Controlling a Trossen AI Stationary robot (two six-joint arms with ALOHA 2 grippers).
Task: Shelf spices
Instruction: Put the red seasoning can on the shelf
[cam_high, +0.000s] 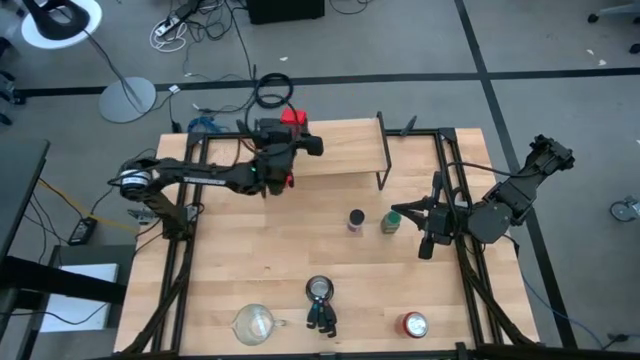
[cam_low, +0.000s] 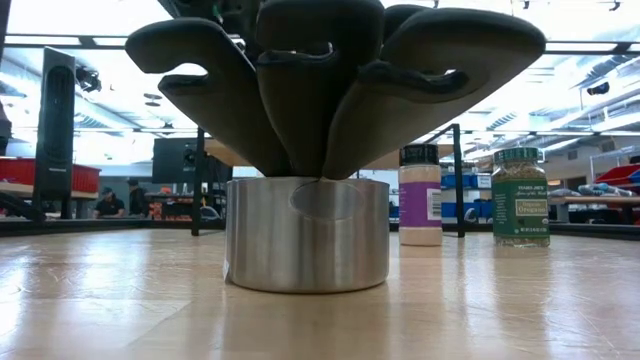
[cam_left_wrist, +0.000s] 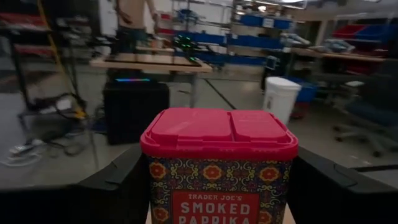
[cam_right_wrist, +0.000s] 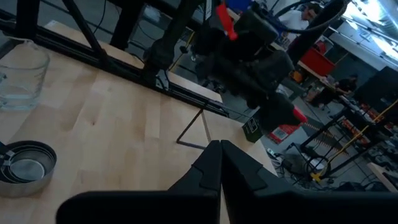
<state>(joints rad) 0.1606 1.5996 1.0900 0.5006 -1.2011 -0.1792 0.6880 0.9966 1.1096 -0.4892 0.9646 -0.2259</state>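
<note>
Two spices left on the table: you see the purple-labelled dark-lidded jar (cam_high: 356, 220) and green-lidded green jar (cam_high: 390, 222), just beside the right gripper (cam_high: 412, 212).
High view: left gripper (cam_high: 288, 150) reaches over the light wooden shelf (cam_high: 345, 150).
Left wrist view: its fingers pinch the red square paprika tin (cam_left_wrist: 219, 163).
Right wrist view: right fingers pressed together.
</note>
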